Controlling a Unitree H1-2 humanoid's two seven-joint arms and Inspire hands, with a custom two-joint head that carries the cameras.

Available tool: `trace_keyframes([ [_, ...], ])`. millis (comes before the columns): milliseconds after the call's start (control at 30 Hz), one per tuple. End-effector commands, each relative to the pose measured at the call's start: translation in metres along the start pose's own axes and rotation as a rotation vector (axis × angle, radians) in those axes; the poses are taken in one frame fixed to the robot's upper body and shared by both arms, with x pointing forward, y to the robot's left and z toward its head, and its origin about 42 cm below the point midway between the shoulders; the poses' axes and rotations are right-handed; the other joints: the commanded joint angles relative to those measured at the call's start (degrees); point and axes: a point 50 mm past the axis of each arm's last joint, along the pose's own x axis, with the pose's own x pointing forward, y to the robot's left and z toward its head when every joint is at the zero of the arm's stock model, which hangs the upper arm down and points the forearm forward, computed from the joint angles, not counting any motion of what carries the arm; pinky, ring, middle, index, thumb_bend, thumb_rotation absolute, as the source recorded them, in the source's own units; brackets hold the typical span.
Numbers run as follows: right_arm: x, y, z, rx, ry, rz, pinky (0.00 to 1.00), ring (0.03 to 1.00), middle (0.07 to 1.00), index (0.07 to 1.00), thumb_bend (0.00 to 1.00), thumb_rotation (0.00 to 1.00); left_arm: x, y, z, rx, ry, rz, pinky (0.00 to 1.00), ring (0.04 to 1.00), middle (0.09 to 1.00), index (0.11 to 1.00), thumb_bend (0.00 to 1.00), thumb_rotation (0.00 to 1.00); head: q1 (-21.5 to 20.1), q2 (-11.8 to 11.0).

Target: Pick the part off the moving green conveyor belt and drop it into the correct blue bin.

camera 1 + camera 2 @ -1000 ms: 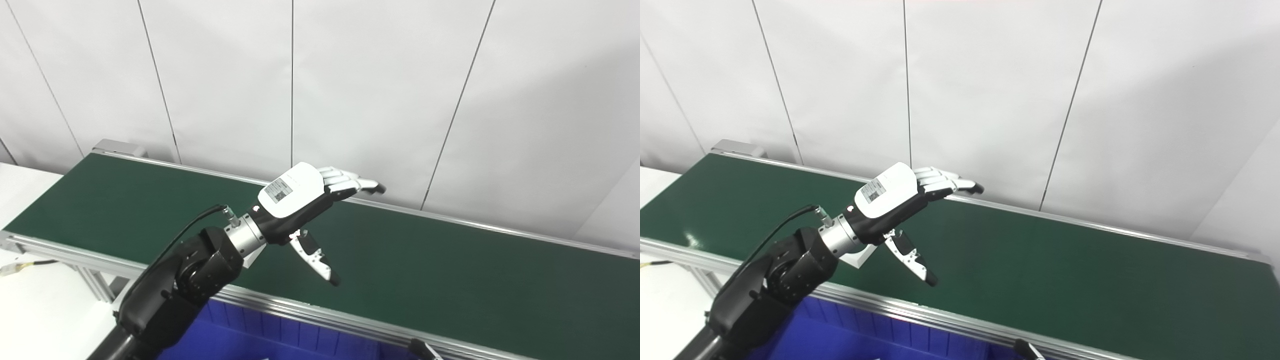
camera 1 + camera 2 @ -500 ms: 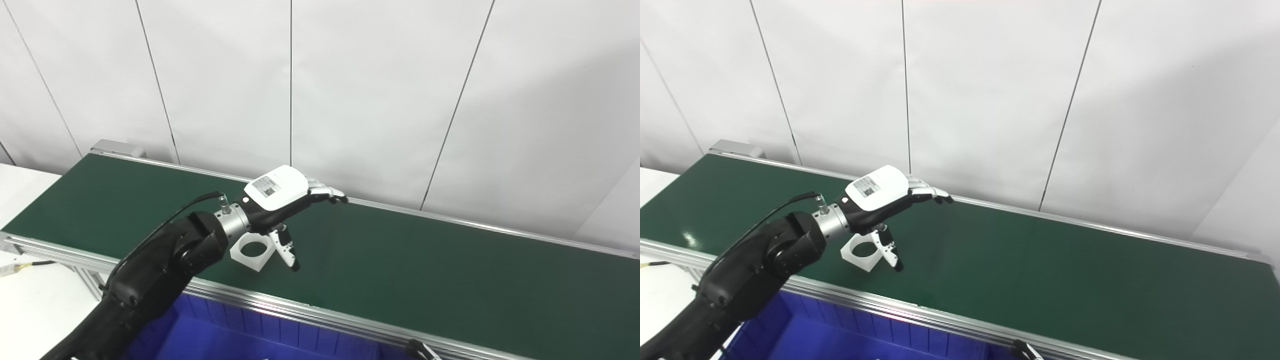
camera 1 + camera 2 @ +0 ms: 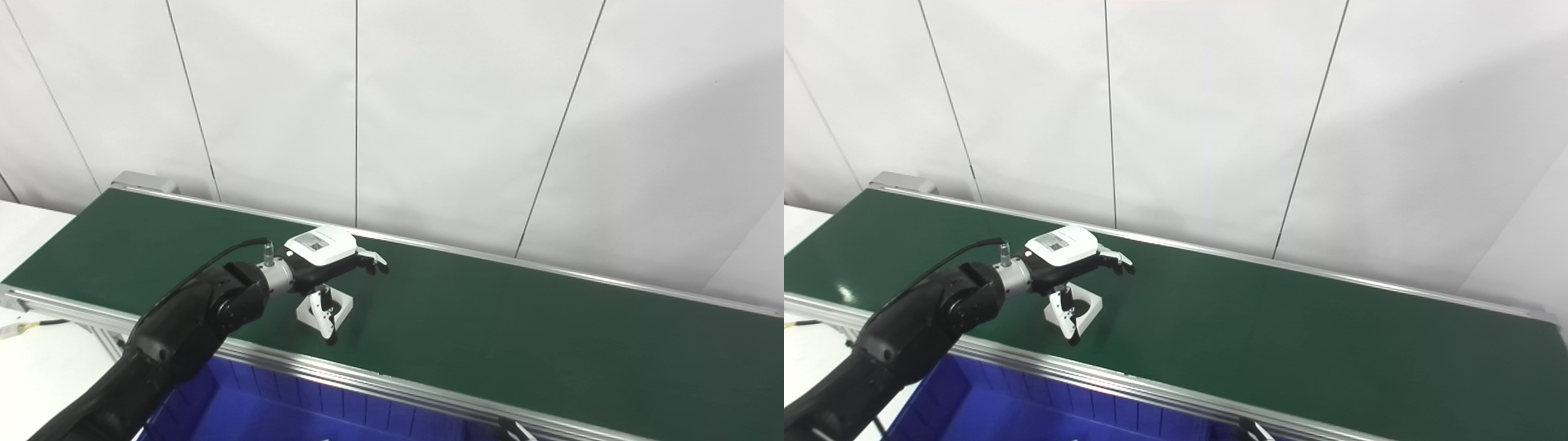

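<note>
Left hand (image 3: 324, 260) hangs low over the belt (image 3: 520, 331), fingers (image 3: 370, 260) stretched past the white part (image 3: 334, 306) and thumb (image 3: 323, 315) down at its near side, spread, not gripping. Part lies on the belt. Bin (image 3: 257, 413) sits below the belt's near rail.

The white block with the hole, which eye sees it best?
The right eye view. There the white block shows its round hole beside the left hand's thumb. In the left eye view the block lies just as near, but the thumb covers more of the hole.
</note>
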Motion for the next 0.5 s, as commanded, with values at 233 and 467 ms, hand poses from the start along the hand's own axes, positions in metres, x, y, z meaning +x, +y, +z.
trace_keyframes([
  [233, 0.002, 0.001, 0.012, 0.01, -0.086, 0.011, 0.66, 0.723, 0.79, 0.861, 0.77, 0.8, 0.013, 0.01, -0.01, 0.052, 0.068, 0.05, 0.75, 0.793, 0.796, 0.819, 1.0, 0.19, -0.6, 0.4],
  [467, 0.002, 0.002, 0.015, 0.007, -0.095, 0.011, 0.66, 0.718, 0.79, 0.856, 0.75, 0.8, 0.024, -0.002, -0.008, 0.108, 0.082, 0.072, 0.76, 0.792, 0.799, 0.817, 1.0, 0.19, -0.9, 0.6],
])
